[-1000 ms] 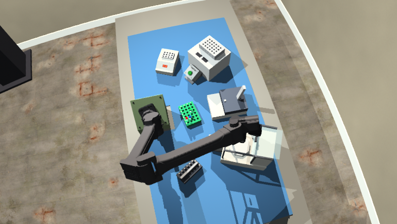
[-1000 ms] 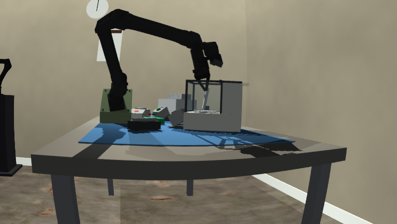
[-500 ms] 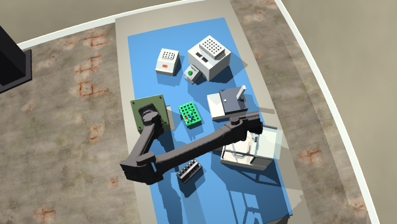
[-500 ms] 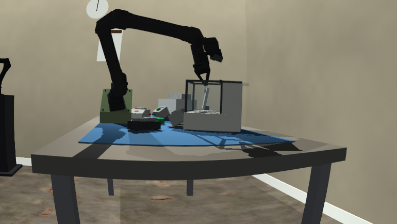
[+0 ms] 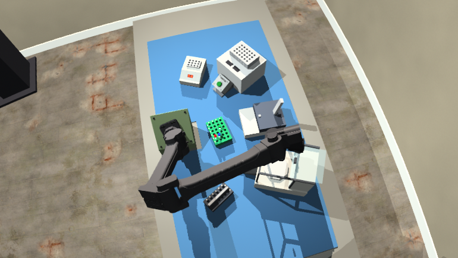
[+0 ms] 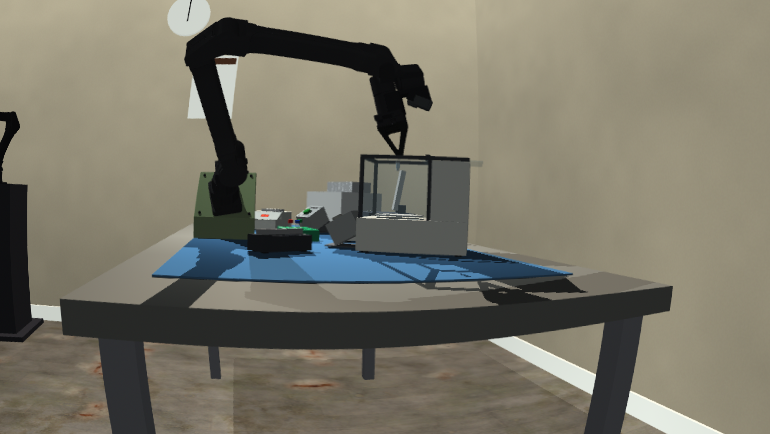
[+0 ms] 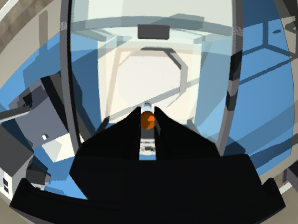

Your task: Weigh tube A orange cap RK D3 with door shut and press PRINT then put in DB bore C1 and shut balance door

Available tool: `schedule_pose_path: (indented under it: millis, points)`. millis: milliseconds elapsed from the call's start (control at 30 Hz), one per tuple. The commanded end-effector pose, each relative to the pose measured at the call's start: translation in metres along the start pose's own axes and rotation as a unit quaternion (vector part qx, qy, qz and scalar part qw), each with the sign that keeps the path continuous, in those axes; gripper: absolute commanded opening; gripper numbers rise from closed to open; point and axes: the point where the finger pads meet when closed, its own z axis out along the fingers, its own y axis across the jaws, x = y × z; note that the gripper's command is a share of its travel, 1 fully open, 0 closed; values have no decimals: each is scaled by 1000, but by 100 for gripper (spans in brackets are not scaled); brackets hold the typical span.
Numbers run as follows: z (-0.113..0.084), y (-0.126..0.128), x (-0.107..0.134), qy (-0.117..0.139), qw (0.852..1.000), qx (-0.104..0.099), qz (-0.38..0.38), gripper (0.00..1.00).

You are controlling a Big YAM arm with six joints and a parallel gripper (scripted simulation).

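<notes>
My gripper point(image 6: 397, 152) is at the open top of the balance BAL point(image 6: 412, 207) and is shut on tube A. In the wrist view the orange cap point(image 7: 148, 120) sits between my fingertips. The tube's clear body point(image 6: 399, 191) hangs slightly tilted inside the glass box, above the pale pan point(image 7: 149, 79). The top door pane point(image 5: 312, 166) is slid back, away from the front, and leaves the top open. From above, my wrist covers the near part of the balance point(image 5: 286, 174).
The green rack RK point(image 5: 219, 131) holds red, blue and white-capped tubes. The dry block DB point(image 5: 192, 71), mixer MX point(image 5: 241, 65) and spectrophotometer SP point(image 5: 262, 118) stand beyond it. The black magnet block MG point(image 5: 218, 195) lies under my forearm.
</notes>
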Motion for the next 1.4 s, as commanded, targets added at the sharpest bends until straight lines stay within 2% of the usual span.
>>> schedule_pose_path:
  millis: [0, 67, 133, 533, 633, 700, 933, 1033, 1367]
  points:
    - [-16, -1, -21, -14, 1000, -4, 21, 9]
    - [-12, -7, -21, -8, 1000, -1, 26, 9]
    - [-21, -1, -22, -14, 1000, -5, 21, 9]
    - [-41, -1, -27, -14, 1000, -5, 21, 9]
    - [-37, -6, -27, -8, 1000, -1, 26, 9]
    - [-46, -1, -28, -14, 1000, -5, 21, 9]
    - [-57, -1, -30, -14, 1000, -6, 21, 9]
    - [-48, -11, -31, -3, 1000, 2, 31, 9]
    - [-49, -11, -33, -4, 1000, 1, 31, 9]
